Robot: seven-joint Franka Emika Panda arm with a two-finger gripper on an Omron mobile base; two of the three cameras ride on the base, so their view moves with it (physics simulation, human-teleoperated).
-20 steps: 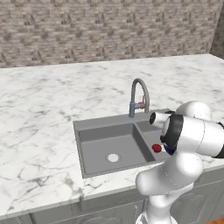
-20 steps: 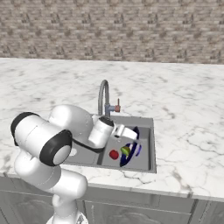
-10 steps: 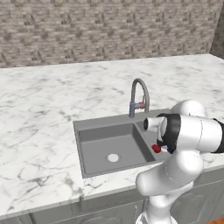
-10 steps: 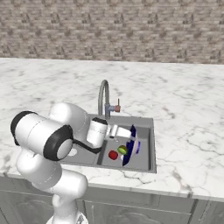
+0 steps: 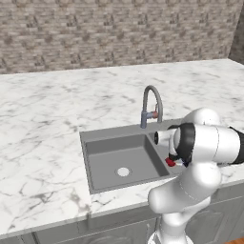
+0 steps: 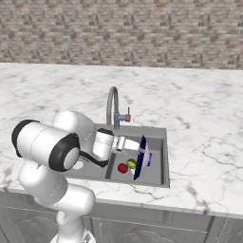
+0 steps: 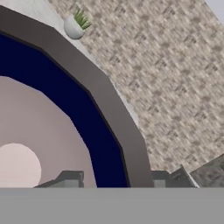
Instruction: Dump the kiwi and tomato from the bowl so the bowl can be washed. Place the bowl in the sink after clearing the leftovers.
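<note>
In the right base view the bowl (image 6: 141,157) stands almost on its edge over the right basin of the sink (image 6: 162,167), its open side facing left. My gripper (image 6: 138,144) is shut on its upper rim. The tomato (image 6: 123,168) and the kiwi (image 6: 131,163) lie side by side in the basin at the bowl's open face. In the left base view a sliver of the tomato (image 5: 170,162) peeks out beside my forearm. In the hand view the bowl (image 7: 39,127) is very close, blue rim around a pale inside, with my gripper (image 7: 120,178) on its rim.
The grey gooseneck faucet (image 5: 151,102) rises behind the sink, just left of the hand. The left basin (image 5: 109,159) has a round drain (image 5: 123,171). Marble counter (image 6: 204,123) surrounds the sink, and a brick wall runs behind. A small potted plant (image 7: 75,25) appears far off in the hand view.
The gripper has rolled the bowl a little further up onto its edge. The kiwi has slid out and now lies next to the tomato in the basin.
</note>
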